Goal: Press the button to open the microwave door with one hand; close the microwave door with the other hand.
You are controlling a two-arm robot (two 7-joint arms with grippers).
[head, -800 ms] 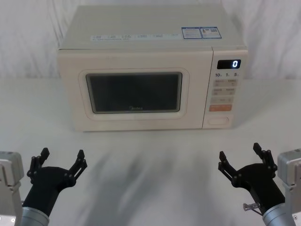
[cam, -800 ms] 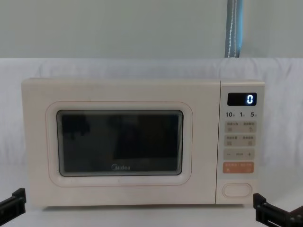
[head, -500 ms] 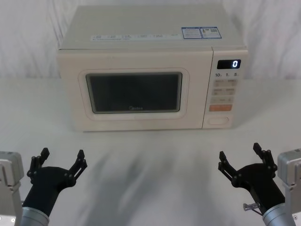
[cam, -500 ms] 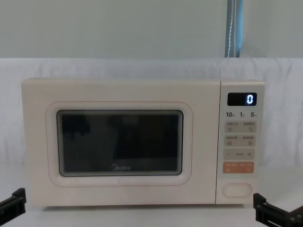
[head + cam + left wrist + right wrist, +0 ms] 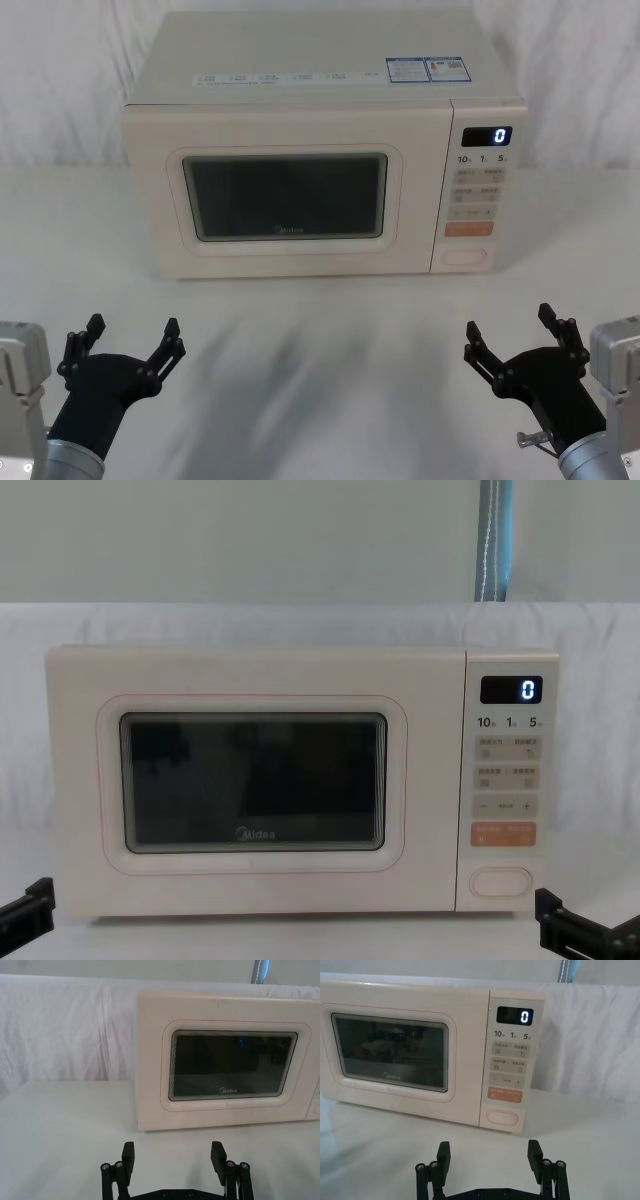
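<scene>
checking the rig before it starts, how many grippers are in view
2. The left gripper hovers low over the table in front of the microwave, off its left side; the right gripper hovers opposite, below the keypad side. Both are open.

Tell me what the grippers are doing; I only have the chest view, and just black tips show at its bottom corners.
Observer: Both are open. The left gripper sits low on the left, well short of the microwave.
Operator: Give me the right one.
Observer: The right gripper sits low on the right, roughly in line with the keypad side, also short of the oven, holding nothing.
Operator: Confirm the button is clear.
Observer: Yes. In the right wrist view the button lies ahead of the open fingers with bare table between, nothing touching it.
Operator: Report the door.
Observer: The door is shut, flush with the front.
</scene>
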